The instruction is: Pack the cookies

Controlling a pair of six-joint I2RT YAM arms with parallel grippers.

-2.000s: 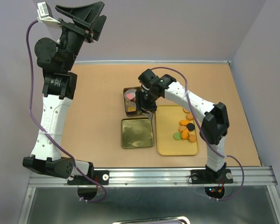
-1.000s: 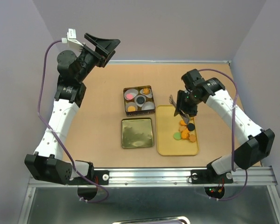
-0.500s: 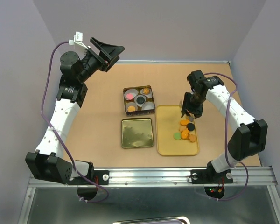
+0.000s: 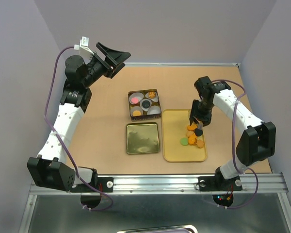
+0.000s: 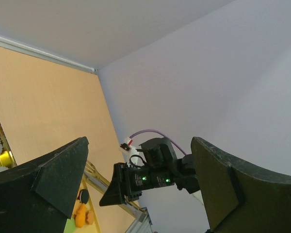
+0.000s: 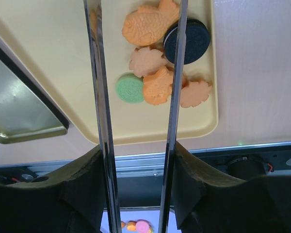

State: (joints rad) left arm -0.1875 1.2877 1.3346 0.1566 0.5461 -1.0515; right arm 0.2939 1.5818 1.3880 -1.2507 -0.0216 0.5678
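The cookies (image 4: 193, 135) lie in a small heap on the right side of a yellow tray (image 4: 177, 145): orange and tan ones, a black one (image 4: 199, 131) and a green one (image 4: 184, 141). In the right wrist view I see a fish-shaped orange cookie (image 6: 150, 22), the black cookie (image 6: 194, 41) and the green cookie (image 6: 130, 88). My right gripper (image 4: 198, 122) hangs just over the heap, its long metal blades (image 6: 100, 73) open around the cookies (image 6: 137, 7). The square tin (image 4: 144, 104) holds paper liners with a pink, a black and orange cookies. My left gripper (image 4: 111, 54) is raised high at the back left, open and empty (image 5: 138, 143).
The gold tin lid (image 4: 142, 138) lies upside down in front of the tin, left of the tray; it also shows in the right wrist view (image 6: 19, 107). The metal rail (image 4: 155, 184) runs along the table's near edge.
My right gripper has left the tin and swung right over the cookies on the tray. My left arm has turned and lowered a lot.
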